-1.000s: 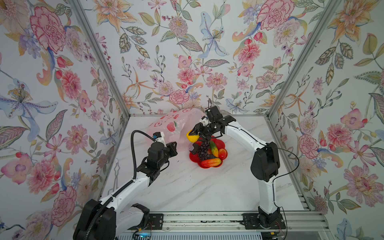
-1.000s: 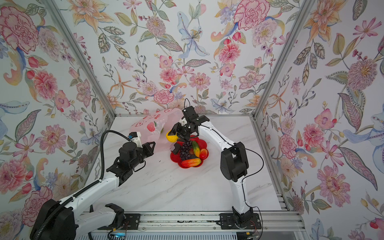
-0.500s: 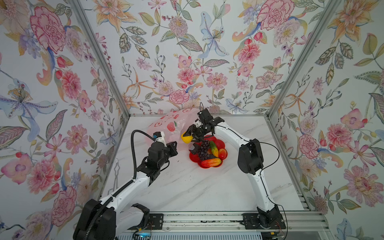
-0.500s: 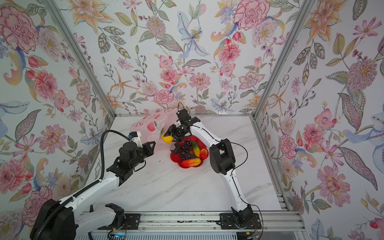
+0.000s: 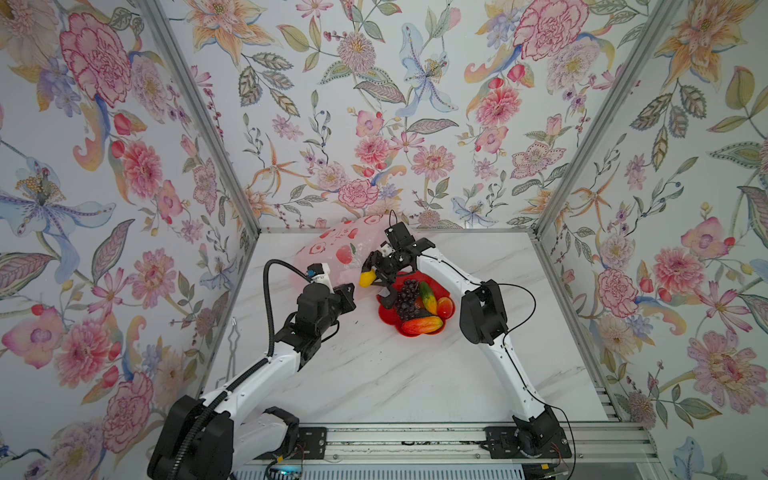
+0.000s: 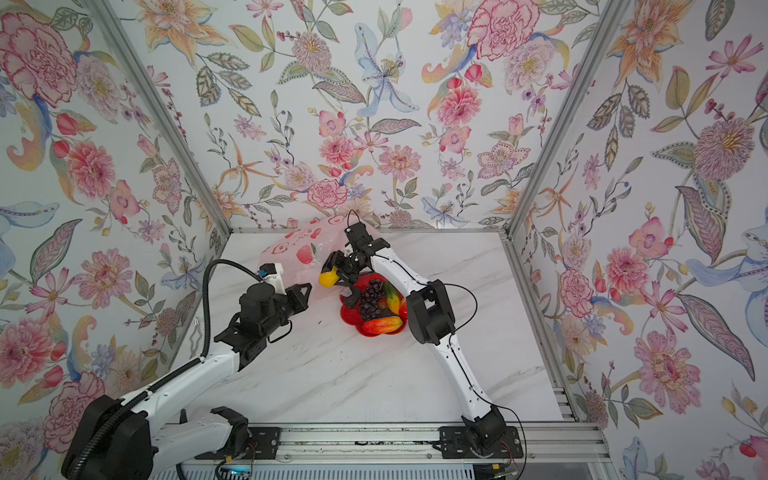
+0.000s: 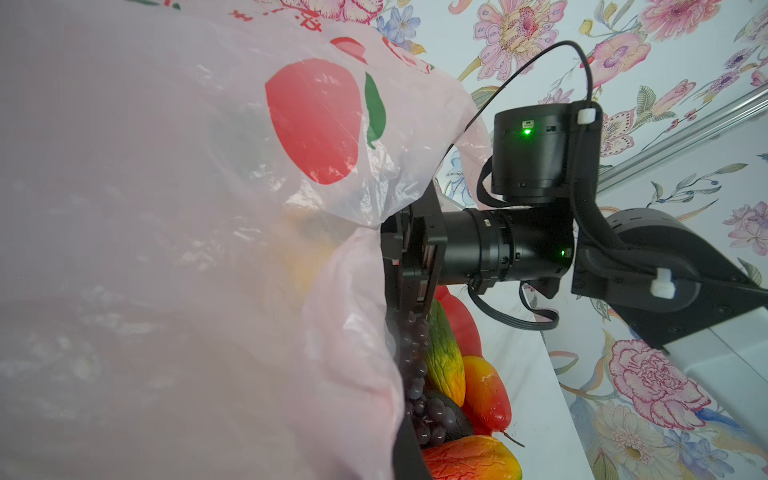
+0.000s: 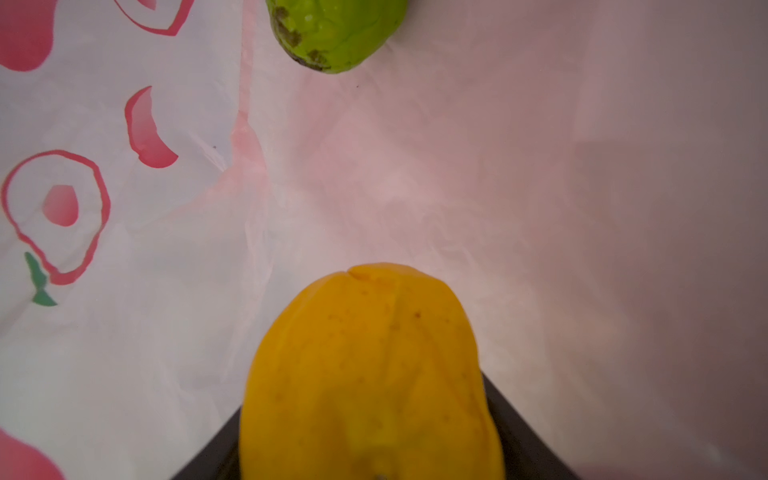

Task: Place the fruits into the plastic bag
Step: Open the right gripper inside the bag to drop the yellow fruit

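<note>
The pale pink plastic bag (image 5: pixel 332 249) (image 6: pixel 291 249) lies at the back left. My left gripper (image 5: pixel 348 292) (image 6: pixel 306 290) is shut on its near rim and holds the mouth up. In the left wrist view the bag (image 7: pixel 166 208) hides those jaws. My right gripper (image 5: pixel 371 272) (image 6: pixel 332 272) is at the mouth, its fingers against both sides of a yellow fruit (image 5: pixel 365 278) (image 8: pixel 370 374). A green fruit (image 8: pixel 336 33) lies deeper inside the bag. Purple grapes (image 5: pixel 406 297), a green-yellow oblong (image 5: pixel 427 297) and red-orange mangoes (image 5: pixel 422 325) sit in the red dish (image 5: pixel 434 283).
The red dish stands just right of the bag's mouth, under the right arm's wrist. A thin metal tool (image 5: pixel 234 336) lies by the left wall. Floral walls close the table on three sides, and a metal rail (image 5: pixel 415 436) runs along the front.
My right gripper has carried the yellow fruit left from above the dish to the bag's mouth. The left arm and the bag have stayed put.
</note>
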Controlling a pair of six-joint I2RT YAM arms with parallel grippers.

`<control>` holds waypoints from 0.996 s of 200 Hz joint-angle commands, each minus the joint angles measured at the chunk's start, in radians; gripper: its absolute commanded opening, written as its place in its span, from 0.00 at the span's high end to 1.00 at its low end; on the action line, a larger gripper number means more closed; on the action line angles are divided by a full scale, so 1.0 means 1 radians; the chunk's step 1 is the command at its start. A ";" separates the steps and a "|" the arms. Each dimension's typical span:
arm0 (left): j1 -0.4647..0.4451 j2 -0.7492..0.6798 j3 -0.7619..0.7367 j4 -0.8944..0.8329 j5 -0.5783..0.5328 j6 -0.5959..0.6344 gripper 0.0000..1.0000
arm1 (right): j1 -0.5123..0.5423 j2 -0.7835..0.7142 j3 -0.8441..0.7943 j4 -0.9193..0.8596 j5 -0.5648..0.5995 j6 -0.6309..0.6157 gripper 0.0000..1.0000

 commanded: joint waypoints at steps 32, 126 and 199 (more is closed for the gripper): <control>-0.010 0.001 0.035 -0.012 -0.008 0.009 1.00 | 0.005 0.028 0.044 0.177 -0.056 0.103 0.20; -0.014 -0.012 0.028 -0.011 -0.024 -0.006 1.00 | -0.001 -0.032 0.007 0.183 -0.062 0.074 0.20; -0.037 -0.032 0.020 -0.012 -0.061 -0.018 1.00 | -0.007 -0.088 -0.019 0.131 -0.057 0.018 0.20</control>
